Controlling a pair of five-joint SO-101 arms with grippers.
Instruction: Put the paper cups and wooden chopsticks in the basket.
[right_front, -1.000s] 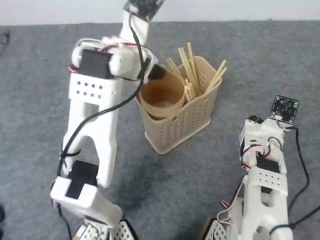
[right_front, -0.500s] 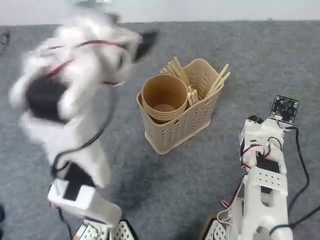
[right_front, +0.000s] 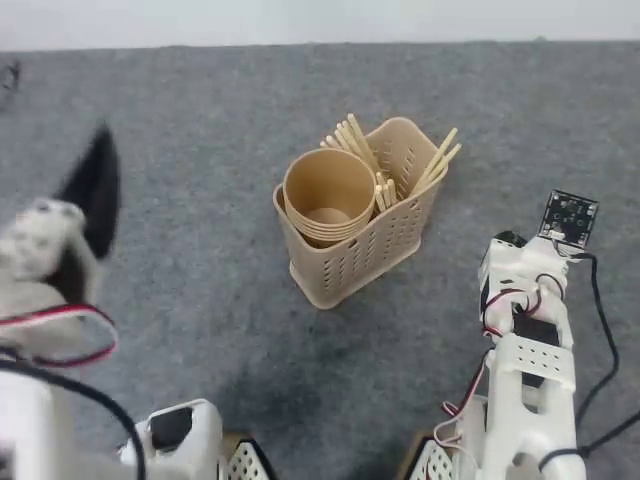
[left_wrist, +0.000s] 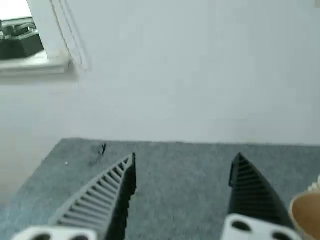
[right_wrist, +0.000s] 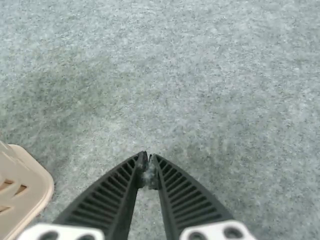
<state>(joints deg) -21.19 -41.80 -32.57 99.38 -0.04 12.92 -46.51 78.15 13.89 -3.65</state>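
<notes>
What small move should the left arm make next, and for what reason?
Probably just shut the empty, open left hand and park it. The paper cups sit nested inside the basket, and the wooden chopsticks stand in it beside them, so the task looks done.

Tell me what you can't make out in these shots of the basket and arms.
- High view: how many paper cups are nested; the outer cup hides all below the rims.
- High view: lower ends of the wooden chopsticks, hidden by the cups and the basket wall.
- High view: the left arm, blurred and cut off by the edge.
- Right wrist view: the basket, cut off to one corner.
</notes>
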